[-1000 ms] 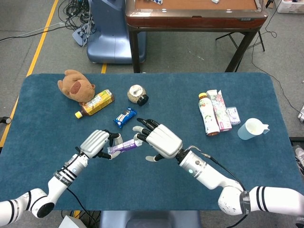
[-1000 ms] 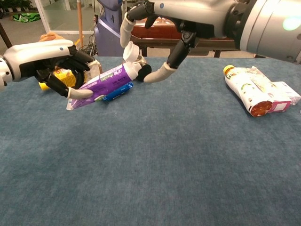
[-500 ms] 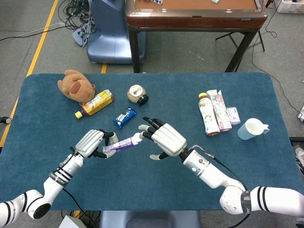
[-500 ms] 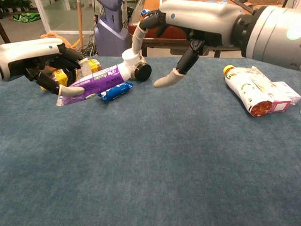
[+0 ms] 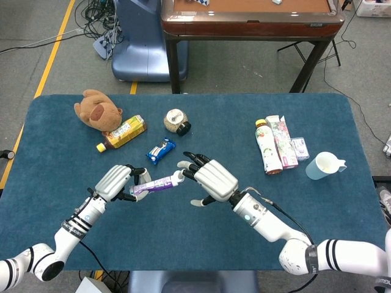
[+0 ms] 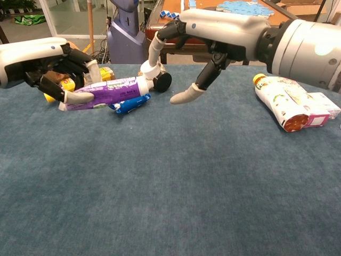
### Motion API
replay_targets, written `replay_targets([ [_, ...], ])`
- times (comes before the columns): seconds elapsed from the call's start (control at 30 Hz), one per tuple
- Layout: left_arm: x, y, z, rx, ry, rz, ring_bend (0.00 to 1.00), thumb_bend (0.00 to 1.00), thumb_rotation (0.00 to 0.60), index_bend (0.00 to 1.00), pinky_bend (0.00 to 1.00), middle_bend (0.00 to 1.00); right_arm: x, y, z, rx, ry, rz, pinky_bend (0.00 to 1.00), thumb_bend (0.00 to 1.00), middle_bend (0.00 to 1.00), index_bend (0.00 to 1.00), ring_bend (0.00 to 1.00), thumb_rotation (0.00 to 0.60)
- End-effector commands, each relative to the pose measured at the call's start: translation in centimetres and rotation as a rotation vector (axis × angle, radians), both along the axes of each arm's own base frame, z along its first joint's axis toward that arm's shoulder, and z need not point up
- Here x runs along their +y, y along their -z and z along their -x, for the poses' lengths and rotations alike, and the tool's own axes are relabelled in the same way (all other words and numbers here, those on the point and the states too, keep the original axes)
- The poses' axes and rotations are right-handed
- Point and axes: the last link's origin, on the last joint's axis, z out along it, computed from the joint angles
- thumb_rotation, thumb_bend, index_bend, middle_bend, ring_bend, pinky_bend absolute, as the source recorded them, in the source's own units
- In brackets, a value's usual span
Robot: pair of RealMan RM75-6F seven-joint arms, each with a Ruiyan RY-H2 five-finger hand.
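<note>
Glossy purple plastic tube (image 5: 155, 184), matt blue cloth tabletop (image 5: 201, 244).

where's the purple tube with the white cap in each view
Head view: the purple tube with the white cap lies left of centre, gripped by the left hand, with the right hand at its cap.
Chest view: upper left, held clear of the table.
Shared landmark: the small blue wrapped packet close by.

Left hand (image 6: 53, 66) at nine o'clock gripping purple tube (image 6: 109, 89) held level, right hand (image 6: 184, 50) at twelve with fingertip on its white cap (image 6: 147, 71), blue packet (image 6: 129, 104) beneath.
</note>
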Motion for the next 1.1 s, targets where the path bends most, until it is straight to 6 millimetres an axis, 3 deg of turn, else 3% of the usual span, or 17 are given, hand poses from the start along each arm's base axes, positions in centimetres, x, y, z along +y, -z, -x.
replay_targets([
  [0.03,0.0,-0.1,0.1,-0.007,-0.002,-0.002,0.56,0.54,0.600,0.63,0.38,0.79,0.0,-0.1,0.3,0.001,0.004,0.007,0.15,0.03,0.21,0.34,0.05,0.574],
  [0.47,0.2,-0.7,0.1,-0.043,-0.021,-0.007,0.55,0.54,0.600,0.63,0.38,0.79,-0.4,0.2,1.5,-0.001,0.049,-0.002,0.15,0.03,0.21,0.34,0.05,0.574],
  [0.8,0.1,-0.8,0.0,-0.091,-0.038,-0.003,0.55,0.54,0.600,0.63,0.38,0.79,-0.1,0.9,1.3,-0.065,0.062,-0.033,0.15,0.03,0.21,0.34,0.05,0.572],
  [1.1,-0.5,-1.1,0.7,-0.169,-0.046,-0.020,0.55,0.54,0.600,0.63,0.38,0.79,0.8,-2.5,0.7,-0.203,0.062,-0.074,0.15,0.03,0.19,0.31,0.05,0.573],
])
